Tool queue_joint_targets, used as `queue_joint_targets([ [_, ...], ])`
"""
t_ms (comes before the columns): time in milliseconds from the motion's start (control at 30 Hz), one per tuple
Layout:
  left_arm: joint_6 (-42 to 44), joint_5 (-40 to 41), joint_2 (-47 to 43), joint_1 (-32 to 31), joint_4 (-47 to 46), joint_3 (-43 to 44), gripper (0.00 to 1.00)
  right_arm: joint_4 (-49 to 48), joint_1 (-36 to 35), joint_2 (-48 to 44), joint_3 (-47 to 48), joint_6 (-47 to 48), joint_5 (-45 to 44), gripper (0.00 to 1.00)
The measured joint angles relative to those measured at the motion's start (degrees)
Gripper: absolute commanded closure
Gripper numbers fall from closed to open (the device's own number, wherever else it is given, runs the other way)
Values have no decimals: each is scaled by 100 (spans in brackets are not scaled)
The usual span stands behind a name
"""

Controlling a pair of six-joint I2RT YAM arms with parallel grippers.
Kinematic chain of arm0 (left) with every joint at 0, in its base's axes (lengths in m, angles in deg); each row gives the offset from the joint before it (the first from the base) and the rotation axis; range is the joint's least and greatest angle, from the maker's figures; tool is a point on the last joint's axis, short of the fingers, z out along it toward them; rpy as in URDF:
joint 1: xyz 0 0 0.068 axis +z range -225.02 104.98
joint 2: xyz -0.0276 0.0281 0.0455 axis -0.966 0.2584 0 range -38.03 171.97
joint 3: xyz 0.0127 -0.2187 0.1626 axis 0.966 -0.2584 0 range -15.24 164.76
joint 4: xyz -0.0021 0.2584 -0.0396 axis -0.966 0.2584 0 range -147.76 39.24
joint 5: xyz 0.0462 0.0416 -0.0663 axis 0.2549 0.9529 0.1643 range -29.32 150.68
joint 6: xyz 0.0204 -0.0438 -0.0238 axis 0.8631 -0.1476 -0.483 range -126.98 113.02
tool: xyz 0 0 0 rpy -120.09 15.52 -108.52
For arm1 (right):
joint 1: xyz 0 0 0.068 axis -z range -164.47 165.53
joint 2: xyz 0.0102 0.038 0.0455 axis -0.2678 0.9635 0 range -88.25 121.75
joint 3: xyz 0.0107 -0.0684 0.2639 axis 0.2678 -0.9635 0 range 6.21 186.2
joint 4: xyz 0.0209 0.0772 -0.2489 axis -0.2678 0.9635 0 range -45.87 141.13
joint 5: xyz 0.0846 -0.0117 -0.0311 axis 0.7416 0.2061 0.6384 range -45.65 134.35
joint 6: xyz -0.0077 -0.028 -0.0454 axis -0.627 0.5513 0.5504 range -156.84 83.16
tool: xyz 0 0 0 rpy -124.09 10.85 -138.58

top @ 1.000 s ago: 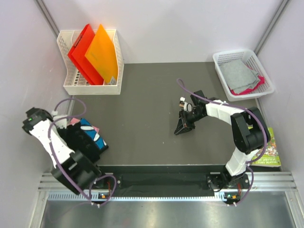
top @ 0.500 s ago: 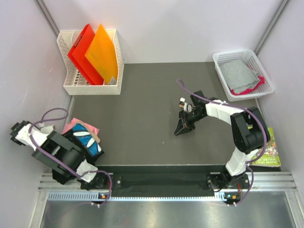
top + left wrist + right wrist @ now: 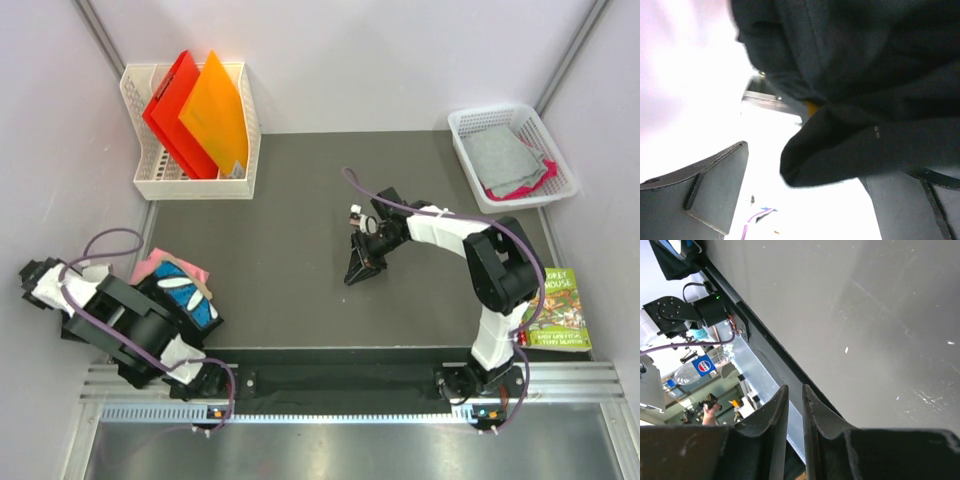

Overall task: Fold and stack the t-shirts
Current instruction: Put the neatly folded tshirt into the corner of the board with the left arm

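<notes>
A folded black t-shirt (image 3: 187, 297) with a white daisy on a blue patch lies at the mat's near left, on top of a pink t-shirt (image 3: 158, 264). My left arm (image 3: 100, 315) is curled beside this pile. In the left wrist view my left gripper (image 3: 812, 167) stands open, its fingers (image 3: 715, 185) wide apart, with loose black cloth (image 3: 865, 75) hanging close in front. My right gripper (image 3: 356, 272) is shut and empty, low over the middle of the mat (image 3: 865, 315). More t-shirts, grey and pink (image 3: 505, 160), lie in a basket.
A white basket (image 3: 470, 122) stands at the back right. A white rack (image 3: 150, 185) with red and orange folders (image 3: 195, 115) stands at the back left. A colourful picture book (image 3: 556, 310) lies on the mat by the right arm's base.
My left gripper let go of the black t-shirt and opened wide, and its arm dropped back to the left. My right arm shifted left, uncovering more of the book.
</notes>
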Motion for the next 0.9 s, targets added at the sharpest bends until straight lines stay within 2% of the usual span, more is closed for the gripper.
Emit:
queue_joint_targets([
  [100, 199, -170, -343, 57, 28, 83, 1, -9, -33, 50, 4, -39, 7, 82],
  [267, 535, -715, -597, 136, 214, 723, 1, -20, -55, 118, 48, -42, 7, 82],
  [433, 754, -1268, -645, -170, 518, 1320, 1, -74, -83, 136, 79, -42, 7, 82],
  [567, 1027, -1558, -835, -901, 916, 1397, 1, -92, -101, 136, 76, -42, 7, 83],
  [767, 1283, -1963, -1021, -2455, 1526, 1373, 1, -94, -103, 136, 63, -44, -2, 83],
  [900, 1257, -2205, -754, -2898, 1657, 1307, 1, -136, -103, 125, -9, -76, -24, 83],
])
